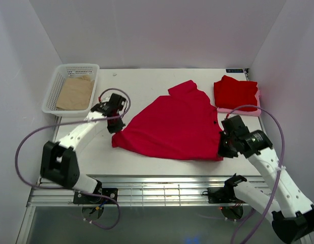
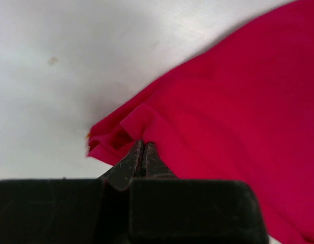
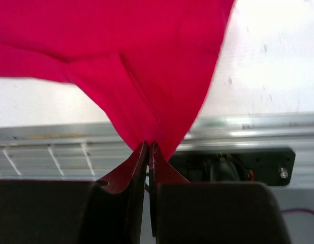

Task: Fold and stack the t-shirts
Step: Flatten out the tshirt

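The t-shirt (image 1: 172, 127) being worked lies open across the middle of the tabletop (image 1: 147, 86), its hem toward the left and its collar end pointing right. At the near-right corner of the cloth the right gripper (image 1: 224, 147) is clenched on a pinch of red fabric. Slightly farther in, the left gripper (image 1: 116, 127) is clamped on the bunched left corner. The step in hand looks like the first fold of this shirt, both corners gripped. The next move likely calls for both arms to lift together and carry the near edge toward the far side of the shirt, keeping the cloth taut. At the far right corner a folded t-shirt (image 1: 235, 92) rests on a pink piece (image 1: 243, 111). At the far left, a basket (image 1: 51, 94) holds a tan sheet (image 1: 75, 94).
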Controlling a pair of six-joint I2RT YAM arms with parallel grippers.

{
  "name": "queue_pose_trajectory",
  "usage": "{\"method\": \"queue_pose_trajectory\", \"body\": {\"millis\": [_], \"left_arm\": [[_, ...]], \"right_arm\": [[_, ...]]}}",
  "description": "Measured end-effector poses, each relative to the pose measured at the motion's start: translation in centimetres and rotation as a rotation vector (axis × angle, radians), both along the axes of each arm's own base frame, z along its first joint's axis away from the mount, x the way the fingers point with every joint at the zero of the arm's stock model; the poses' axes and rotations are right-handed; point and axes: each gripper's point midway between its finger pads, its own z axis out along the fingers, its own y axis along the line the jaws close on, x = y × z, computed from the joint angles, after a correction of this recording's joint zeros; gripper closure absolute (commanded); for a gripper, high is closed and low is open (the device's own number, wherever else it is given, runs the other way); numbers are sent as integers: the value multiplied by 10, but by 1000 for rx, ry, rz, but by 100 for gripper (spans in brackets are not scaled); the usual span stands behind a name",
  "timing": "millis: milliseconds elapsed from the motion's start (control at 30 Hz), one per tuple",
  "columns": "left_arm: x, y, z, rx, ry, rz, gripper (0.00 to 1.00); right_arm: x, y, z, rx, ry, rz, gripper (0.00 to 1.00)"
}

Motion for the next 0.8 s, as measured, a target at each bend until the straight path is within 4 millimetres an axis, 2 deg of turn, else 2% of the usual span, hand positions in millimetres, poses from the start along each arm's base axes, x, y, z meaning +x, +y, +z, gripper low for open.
{"method": "queue_pose_trajectory", "body": {"millis": [33,100,133,200,267,300,333,367,400,433,467,533,667,733,800], "left_arm": [[19,-13,0,-10,23,-41,100],[62,-40,4,-21,84,-117,100],[93,-57,7,-39,79,-150,100],[154,-88,11,-66,48,-203,100],[205,-114,19,-94,-5,-239,100],[227,-125,29,-116,-59,-253,100],[245,-133,42,-138,-124,-262,100],[252,-135,56,-151,-176,-264,100],[255,-135,76,-160,-230,-263,100],[256,-133,100,-168,-299,-260,100],[252,-128,126,-173,-370,-254,100],[237,-116,190,-184,-536,-250,100],[204,-91,363,-227,-1005,-244,100],[182,-80,440,-250,-1217,-242,100],[165,-73,490,-265,-1361,-241,100]], "right_arm": [[10,5,4,1,-2,5,92],[50,23,17,2,-24,32,92],[66,31,28,2,-30,44,92],[128,56,55,3,-89,73,92],[197,81,89,-5,-183,92,92],[235,95,110,4,-263,98,92],[268,106,133,9,-351,102,92],[295,114,157,8,-431,101,92],[318,118,183,10,-525,90,92],[333,118,207,8,-611,73,92],[341,116,227,1,-685,59,92],[339,102,261,-19,-803,22,92],[305,68,302,-62,-996,-24,92],[292,55,334,-77,-1113,-40,92],[286,47,372,-94,-1233,-55,92]]}}
